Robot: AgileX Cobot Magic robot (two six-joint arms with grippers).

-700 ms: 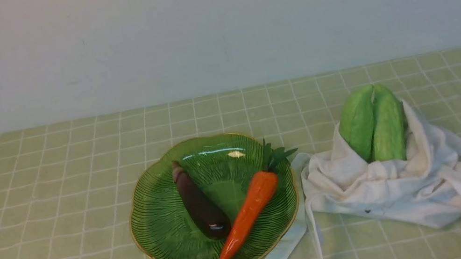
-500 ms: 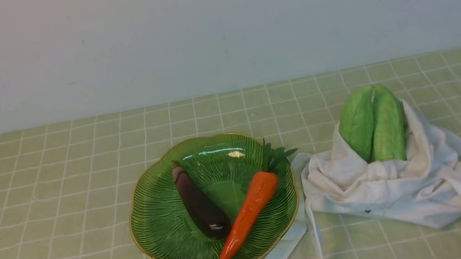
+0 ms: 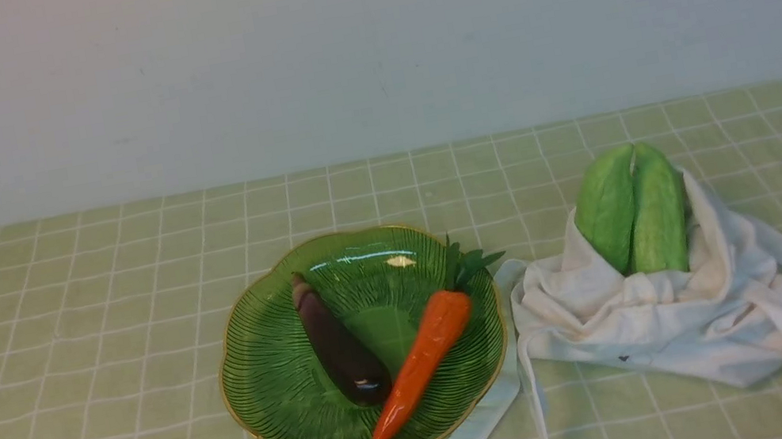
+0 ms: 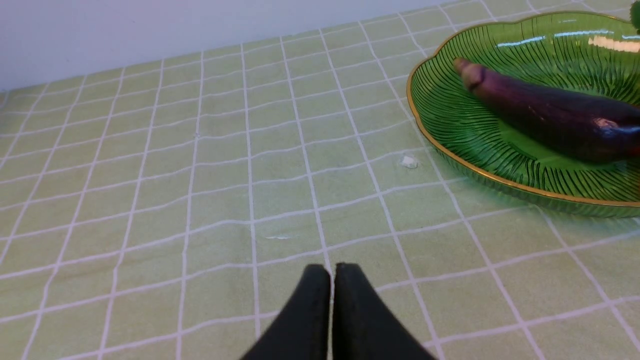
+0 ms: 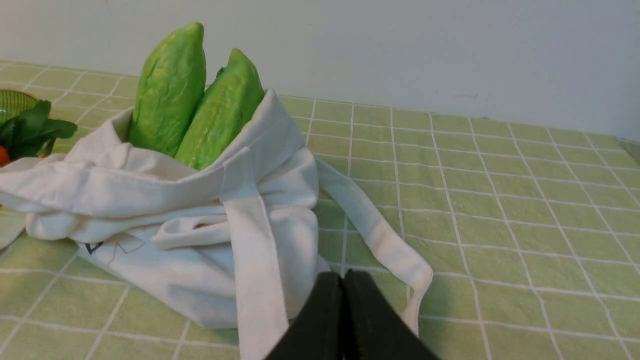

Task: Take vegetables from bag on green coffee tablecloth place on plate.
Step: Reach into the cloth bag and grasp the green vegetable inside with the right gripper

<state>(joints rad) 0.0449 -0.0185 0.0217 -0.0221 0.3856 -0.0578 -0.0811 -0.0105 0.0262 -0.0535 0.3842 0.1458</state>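
Sticking out of the bag (image 3: 660,333) at frame right are the vegetables (image 3: 608,209), beside the plate (image 3: 265,374) at centre. Left gripper (image 4: 332,274) and right gripper (image 5: 343,281) have fingers pressed together, holding nothing.

- A pale green checked tablecloth (image 3: 99,343) covers the desk.
- A green plate (image 3: 267,386) lies mid-cloth.
- A white bag (image 3: 670,339) lies just right of the plate.

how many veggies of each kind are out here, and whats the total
green gourds: 2, sticking out of the bag
carrot: 1, on the plate
eggplant: 1, on the plate
total: 4
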